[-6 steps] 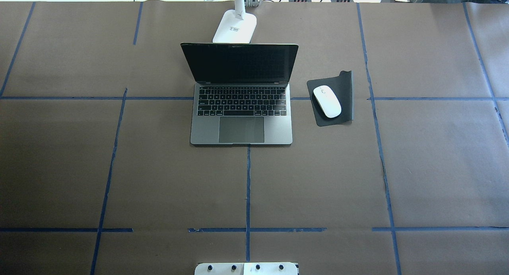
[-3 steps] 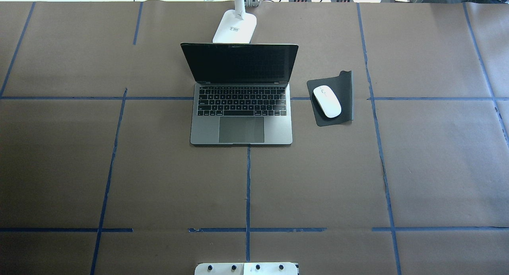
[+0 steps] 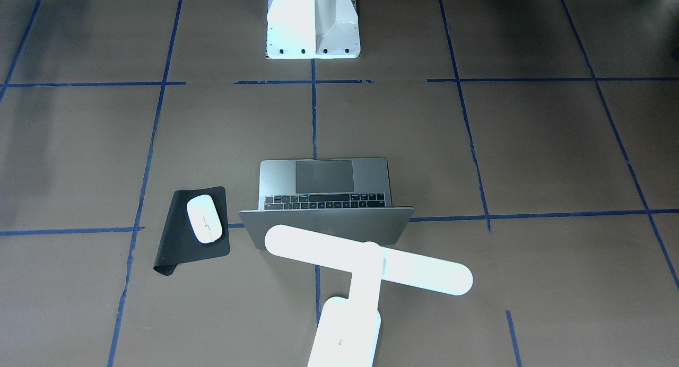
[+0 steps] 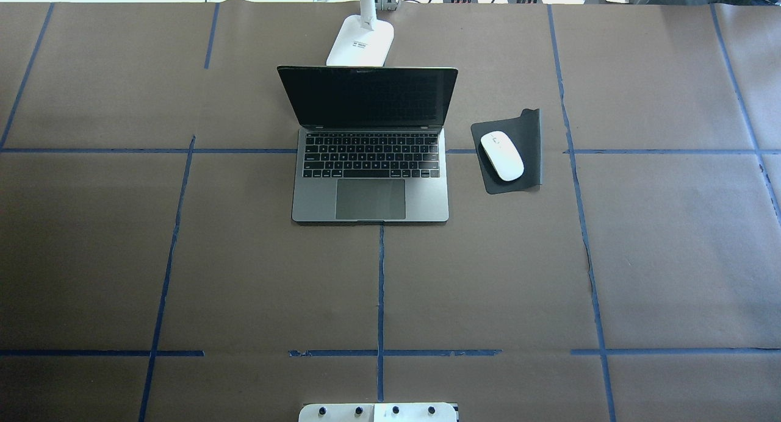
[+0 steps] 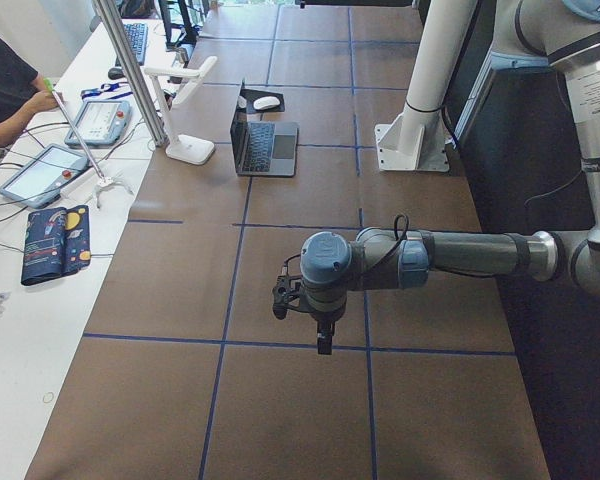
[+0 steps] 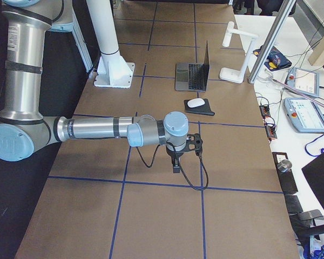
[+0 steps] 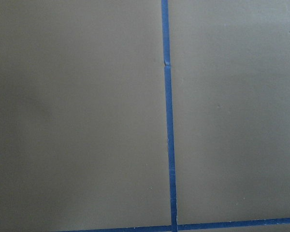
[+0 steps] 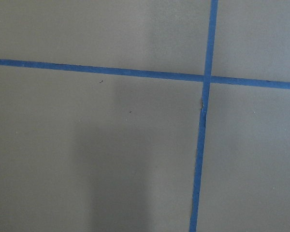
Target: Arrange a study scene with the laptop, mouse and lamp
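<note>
The grey laptop (image 4: 370,196) stands open at the table's far middle, its dark screen facing the robot. The white mouse (image 4: 501,156) lies on a black mouse pad (image 4: 529,135) to the laptop's right. The white lamp (image 4: 360,41) stands just behind the laptop; in the front-facing view its bar (image 3: 366,258) hangs over the lid's back. My left gripper (image 5: 302,325) shows only in the exterior left view, and my right gripper (image 6: 175,164) in the exterior right view and at the very top edge of the left one. Both hang over bare table far from the objects, and I cannot tell whether they are open or shut.
The white robot pedestal (image 3: 313,22) is bolted at the near middle edge. Blue tape lines cross the brown table cover. A side bench holds tablets (image 5: 45,175) and a metal post (image 5: 130,70), and a person (image 5: 5,70) sits there.
</note>
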Available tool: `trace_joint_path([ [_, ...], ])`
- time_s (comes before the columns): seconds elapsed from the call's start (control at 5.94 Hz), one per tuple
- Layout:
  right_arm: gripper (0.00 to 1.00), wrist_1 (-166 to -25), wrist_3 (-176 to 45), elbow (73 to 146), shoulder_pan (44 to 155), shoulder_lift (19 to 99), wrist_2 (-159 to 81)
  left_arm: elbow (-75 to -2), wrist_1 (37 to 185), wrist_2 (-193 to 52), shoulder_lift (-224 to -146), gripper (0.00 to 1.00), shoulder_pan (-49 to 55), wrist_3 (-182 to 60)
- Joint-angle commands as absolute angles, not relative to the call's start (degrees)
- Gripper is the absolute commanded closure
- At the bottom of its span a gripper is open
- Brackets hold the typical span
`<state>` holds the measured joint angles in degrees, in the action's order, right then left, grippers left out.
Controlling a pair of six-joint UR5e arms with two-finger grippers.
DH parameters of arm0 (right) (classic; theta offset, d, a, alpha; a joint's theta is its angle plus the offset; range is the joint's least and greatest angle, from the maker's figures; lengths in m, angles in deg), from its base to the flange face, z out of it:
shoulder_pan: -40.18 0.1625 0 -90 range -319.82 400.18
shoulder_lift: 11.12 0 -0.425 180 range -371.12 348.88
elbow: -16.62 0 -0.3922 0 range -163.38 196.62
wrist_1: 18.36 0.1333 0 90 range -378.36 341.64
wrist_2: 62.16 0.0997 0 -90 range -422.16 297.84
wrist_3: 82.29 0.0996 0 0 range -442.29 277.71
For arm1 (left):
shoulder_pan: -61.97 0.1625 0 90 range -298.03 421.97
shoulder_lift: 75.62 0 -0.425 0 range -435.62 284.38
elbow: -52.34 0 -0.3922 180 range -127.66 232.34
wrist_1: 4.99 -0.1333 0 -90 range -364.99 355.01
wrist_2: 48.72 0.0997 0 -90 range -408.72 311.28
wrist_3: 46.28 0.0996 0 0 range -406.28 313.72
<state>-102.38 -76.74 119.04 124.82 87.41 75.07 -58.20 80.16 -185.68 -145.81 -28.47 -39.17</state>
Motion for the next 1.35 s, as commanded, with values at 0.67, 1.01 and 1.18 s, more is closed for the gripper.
trace_joint_path([
  [0.67,0.0,-102.03,-76.84,118.22,124.38,87.14,75.82,-59.99,80.0,-185.57,-147.6,0.0,-28.29,-38.9],
  [1.01,0.0,-102.03,-76.84,118.22,124.38,87.14,80.03,-60.51,80.0,-185.74,-147.6,0.0,-28.2,-38.81],
  [1.18,0.0,-102.03,-76.66,118.31,124.38,87.14,80.56,-60.69,80.08,-185.66,-147.77,0.0,-28.2,-38.89],
])
